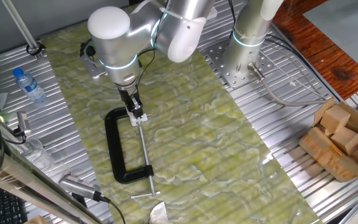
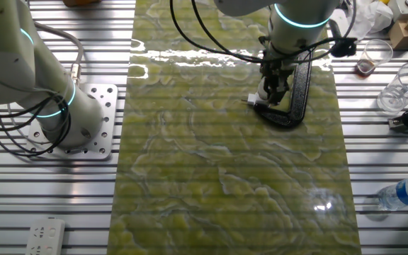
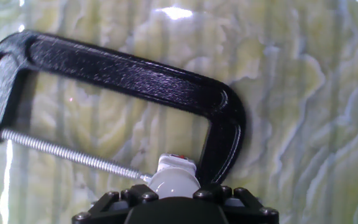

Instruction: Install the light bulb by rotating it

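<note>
Bulb: you see the small white rounded light bulb [image 3: 174,185] at bottom centre of the hand view, seated on the white blocky socket fitting [image 3: 176,164] held by the black C-clamp [image 3: 135,78].
Gripper [image 1: 133,107]: jaws appear closed around the bulb.
Progress: bulb is at the socket; you judge turning remains, tightness unknowable.

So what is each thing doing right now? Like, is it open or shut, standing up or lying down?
light bulb: between the gripper's fingers, on the white socket fitting
gripper: shut on the light bulb
white socket fitting: held in the clamp
black C-clamp: lying flat on the mat, screw tightened against the fitting
plastic bottle: standing upright, blue cap on
</note>
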`<state>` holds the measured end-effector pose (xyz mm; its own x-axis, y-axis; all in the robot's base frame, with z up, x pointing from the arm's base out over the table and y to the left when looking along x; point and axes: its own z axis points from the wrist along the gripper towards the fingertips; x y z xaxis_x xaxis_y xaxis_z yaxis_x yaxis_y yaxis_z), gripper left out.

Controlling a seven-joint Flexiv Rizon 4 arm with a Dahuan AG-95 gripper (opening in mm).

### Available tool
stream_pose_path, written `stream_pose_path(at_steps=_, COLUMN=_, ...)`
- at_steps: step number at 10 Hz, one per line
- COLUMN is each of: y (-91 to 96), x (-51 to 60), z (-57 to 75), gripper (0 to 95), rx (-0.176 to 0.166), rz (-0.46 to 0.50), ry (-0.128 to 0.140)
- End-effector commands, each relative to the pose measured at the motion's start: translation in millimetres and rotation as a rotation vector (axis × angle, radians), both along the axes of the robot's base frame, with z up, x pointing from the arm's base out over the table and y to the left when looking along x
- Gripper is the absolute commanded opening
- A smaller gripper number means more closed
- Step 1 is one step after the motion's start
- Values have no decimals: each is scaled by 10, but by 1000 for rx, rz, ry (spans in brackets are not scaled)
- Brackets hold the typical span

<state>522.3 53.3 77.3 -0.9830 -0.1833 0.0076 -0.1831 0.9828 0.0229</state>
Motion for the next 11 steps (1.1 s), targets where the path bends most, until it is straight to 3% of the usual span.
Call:
stream_pose_path(at_steps=1, y=8, x=11, z=70, gripper=570, rx=-2, rz=347, ry=-18)
stream_pose_path(at_steps=4, y=9, x=11, z=71, gripper=570, rx=-12, rz=514, ry=-53)
stream_pose_path(at_steps=7, y=-8, x=22, z=75, gripper=570, rx=-17, rz=546, ry=-61)
stream_pose_path(at_steps=8, y=-15, x=26, z=76, gripper=760, rx=-18, rz=552, ry=-64)
stream_pose_path(at_steps=11, y=-10, x=35, z=72, gripper=760, rx=-19, rz=572, ry=-69)
